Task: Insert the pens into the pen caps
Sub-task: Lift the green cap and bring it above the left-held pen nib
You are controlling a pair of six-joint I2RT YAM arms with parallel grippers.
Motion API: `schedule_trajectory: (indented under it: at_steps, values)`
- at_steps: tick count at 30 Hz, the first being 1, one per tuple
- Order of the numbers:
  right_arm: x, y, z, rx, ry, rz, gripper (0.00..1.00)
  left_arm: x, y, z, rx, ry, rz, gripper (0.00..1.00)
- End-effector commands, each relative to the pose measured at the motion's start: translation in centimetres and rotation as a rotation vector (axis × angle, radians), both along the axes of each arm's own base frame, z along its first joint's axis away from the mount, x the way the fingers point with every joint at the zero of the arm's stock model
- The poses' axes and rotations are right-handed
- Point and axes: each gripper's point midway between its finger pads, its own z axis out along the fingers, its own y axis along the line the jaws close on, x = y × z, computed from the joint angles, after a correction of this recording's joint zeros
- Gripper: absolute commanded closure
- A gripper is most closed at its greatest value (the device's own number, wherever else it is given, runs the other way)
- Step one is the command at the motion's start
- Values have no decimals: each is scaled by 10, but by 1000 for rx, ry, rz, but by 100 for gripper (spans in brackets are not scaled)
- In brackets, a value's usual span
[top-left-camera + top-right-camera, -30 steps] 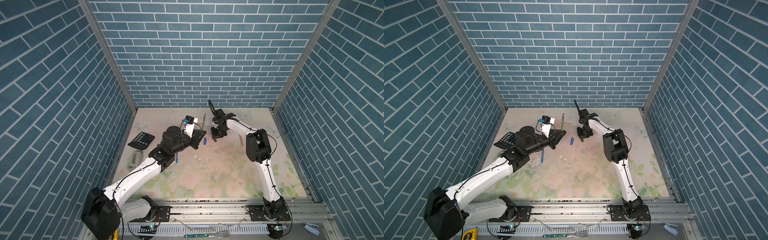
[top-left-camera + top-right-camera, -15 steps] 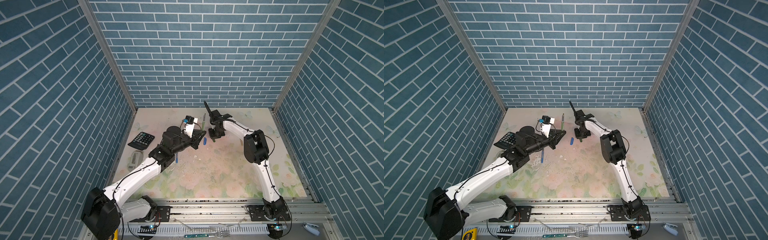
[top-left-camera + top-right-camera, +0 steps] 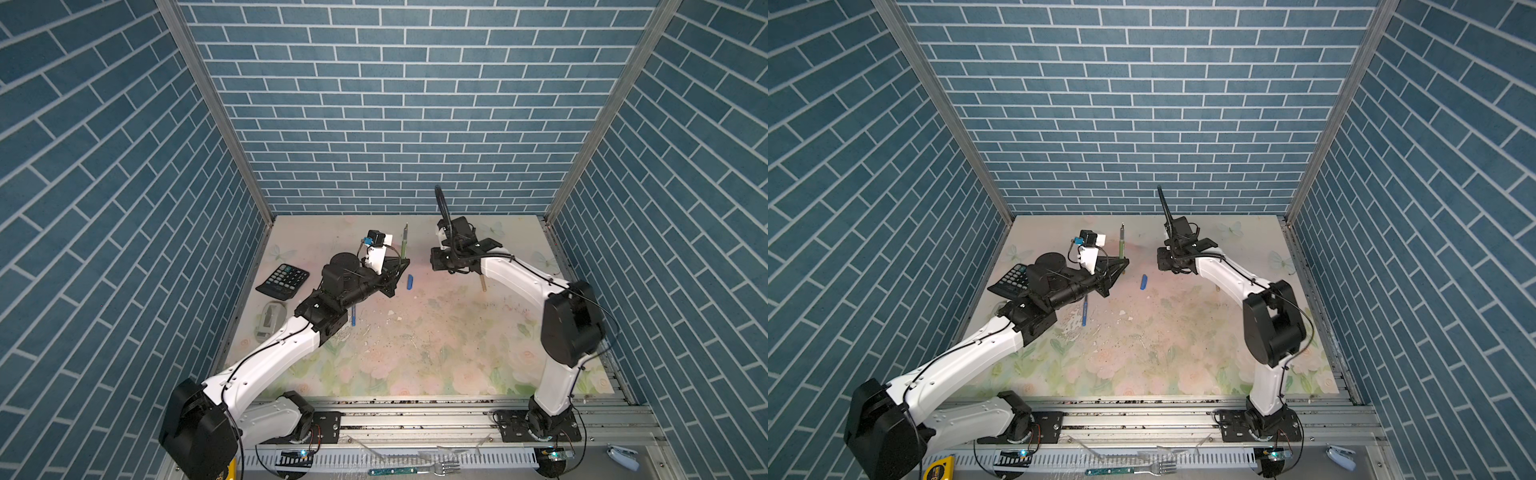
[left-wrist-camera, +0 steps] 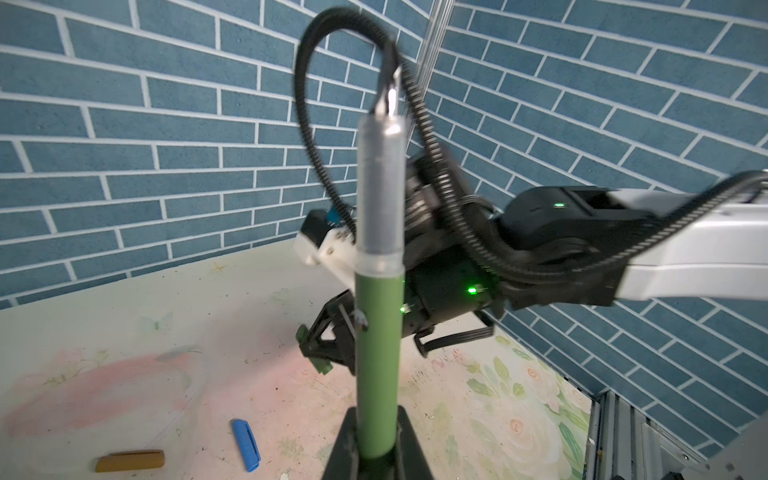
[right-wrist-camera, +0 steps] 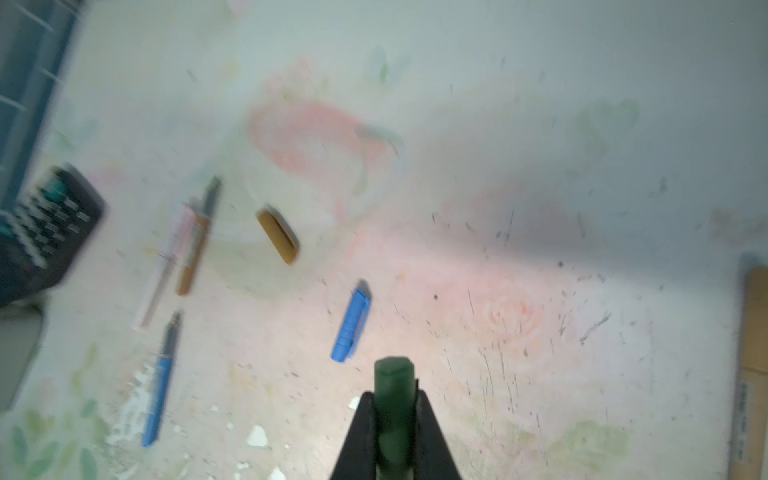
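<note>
My left gripper (image 4: 376, 422) is shut on the lower barrel of the dark green pen (image 3: 405, 242), which stands upright with its dark tip up. To its right, my right gripper (image 5: 394, 401) is shut on the green pen cap (image 5: 394, 380) above the mat, a short gap away from the pen. On the mat lie a blue cap (image 3: 410, 281), a gold cap (image 5: 277, 236), a blue pen (image 3: 353, 316), and a gold pen (image 5: 194, 249) beside a pale pink pen (image 5: 164, 270). Another tan pen (image 3: 483, 283) shows partly under my right arm.
A black calculator (image 3: 283, 281) and a grey object (image 3: 270, 318) sit at the mat's left edge. Blue brick walls close in three sides. A teal-handled fork (image 3: 415, 471) lies on the front rail, and a yellow tape measure (image 3: 938, 471) is at the front left.
My right gripper rose, its jaws closing slightly on the green cap. The left arm has held the green pen still.
</note>
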Motion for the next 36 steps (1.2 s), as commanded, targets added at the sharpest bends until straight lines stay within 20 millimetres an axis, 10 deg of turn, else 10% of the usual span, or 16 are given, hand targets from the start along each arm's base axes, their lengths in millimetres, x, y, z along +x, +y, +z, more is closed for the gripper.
schedule_trajectory:
  at_steps: [1,9,17,36]
  values:
    - [8,7,78,219,-241,-33,88,7,9,1,-16,-23,52,100]
    - [-32,20,188,442,-509,35,89,16,0,-16,-45,48,18,100]
    - [-57,40,248,597,-592,130,89,17,-9,-26,-32,78,-26,100]
    - [-69,71,249,652,-517,228,89,15,-13,-25,-31,78,-54,100]
